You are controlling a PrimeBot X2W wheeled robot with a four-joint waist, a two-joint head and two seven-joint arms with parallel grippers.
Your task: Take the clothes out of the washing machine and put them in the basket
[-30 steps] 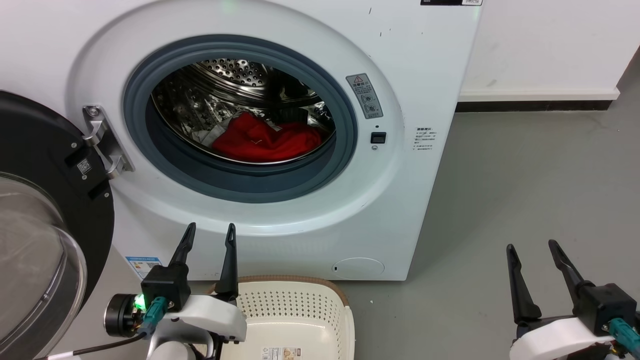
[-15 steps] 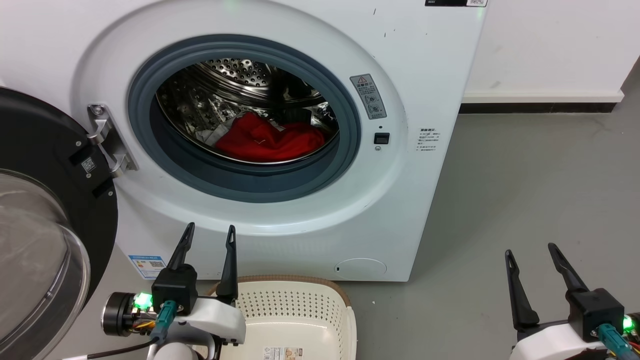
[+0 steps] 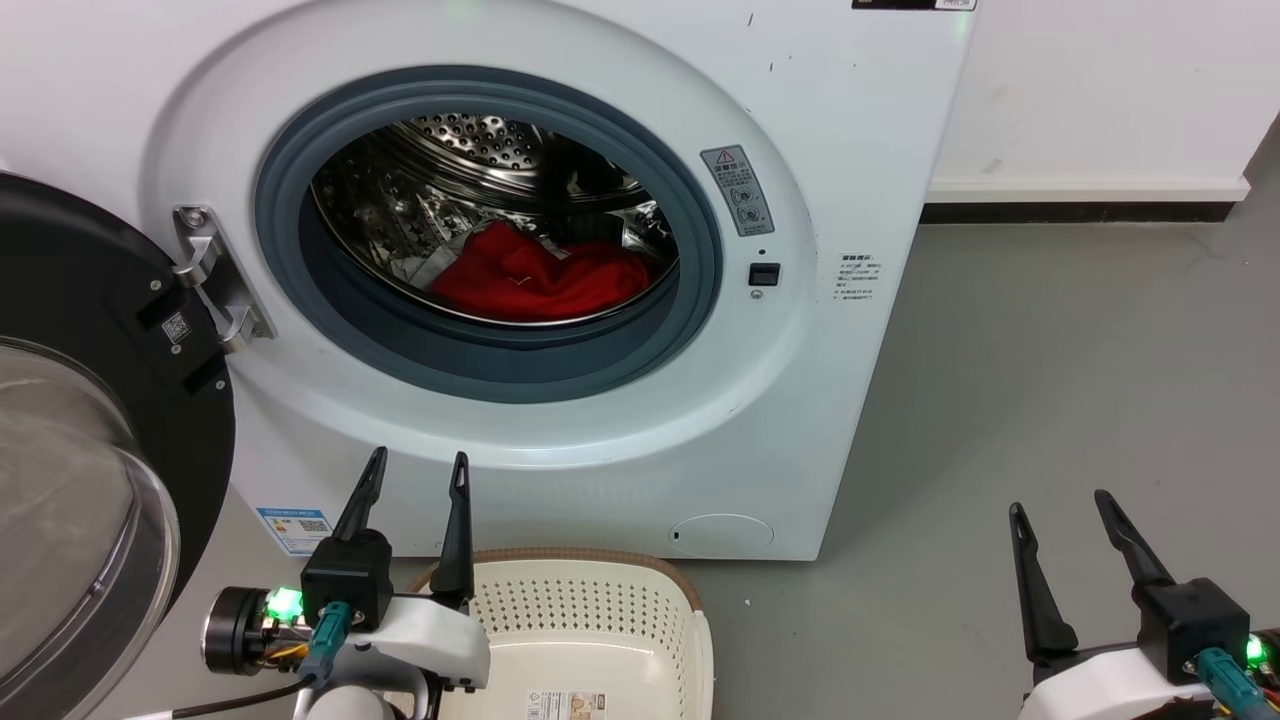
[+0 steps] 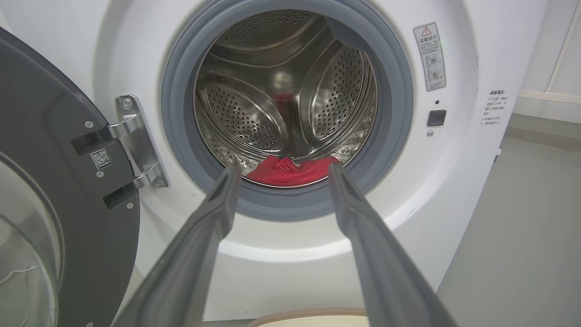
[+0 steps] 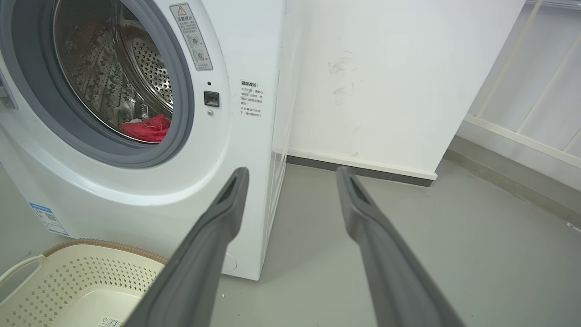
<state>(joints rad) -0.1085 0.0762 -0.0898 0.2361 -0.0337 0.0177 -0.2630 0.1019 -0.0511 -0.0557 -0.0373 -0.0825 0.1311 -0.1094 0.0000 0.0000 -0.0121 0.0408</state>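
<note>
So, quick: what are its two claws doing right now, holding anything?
Left gripper: open, holding nothing.
Right gripper: open, holding nothing.

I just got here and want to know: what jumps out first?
The bright red clothes pop out first, lying low in the shiny drum of the big white washing machine, whose door hangs open on the left. Below it sits the cream basket, beside the open left tool.

A white wall [image 3: 1100, 90] is standing at the back. A dark strip [image 3: 1070, 212] is running along its bottom edge. A grey floor [image 3: 1050, 350] is lying below.
</note>
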